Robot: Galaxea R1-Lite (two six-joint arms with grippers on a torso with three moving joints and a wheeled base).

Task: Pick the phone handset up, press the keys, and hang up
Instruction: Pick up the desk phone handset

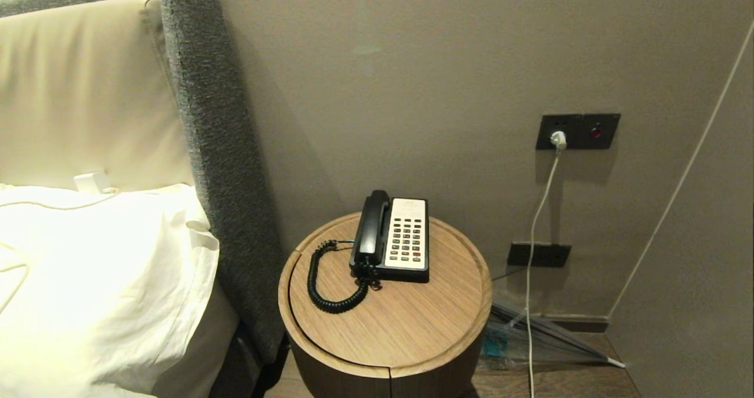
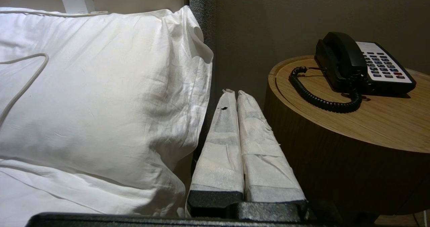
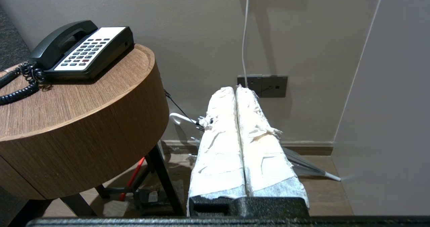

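Touching nothing: both grippers (image 2: 234, 92) (image 3: 235, 88) closed, empty

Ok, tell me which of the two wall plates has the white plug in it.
The upper wall plate, the one with the red dot: a white plug sits in it, its cable hanging down. The lower wall plate shows no plug.
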